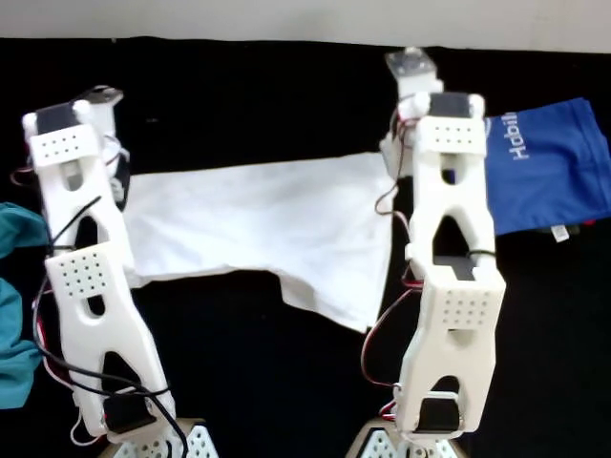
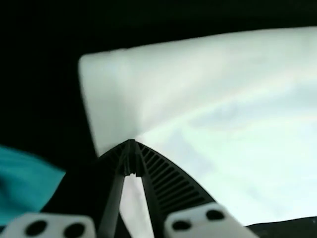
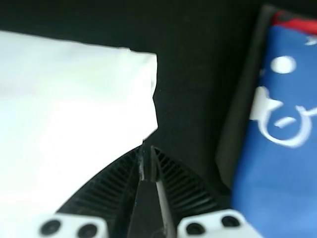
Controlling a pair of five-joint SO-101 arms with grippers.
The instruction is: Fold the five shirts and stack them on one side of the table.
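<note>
Across the whole scene runs the black worktop [image 1: 239,382], and spread over its middle is the white shirt [image 1: 267,224], the biggest thing on it. It stretches sideways from one arm to the other, and one pointed flap reaches toward the near edge close to the right arm. Whether the cloth lies flat or is raised a little cannot be told. The left arm [image 1: 91,277] stands over one end of the white shirt and the right arm [image 1: 453,239] over the other. Beyond the right arm, well apart from the white cloth, lies the blue shirt [image 1: 549,172], folded, with white print on it and its inner edge hidden behind that arm. A teal shirt [image 1: 14,315] sits bunched at the edge of the worktop just beside the left arm. In the left wrist view the left jaws have their tips together right at the border of the white shirt, seemingly clamped on it. The right jaws are likewise closed at the shirt's corner, with no white to be seen between them.
</note>
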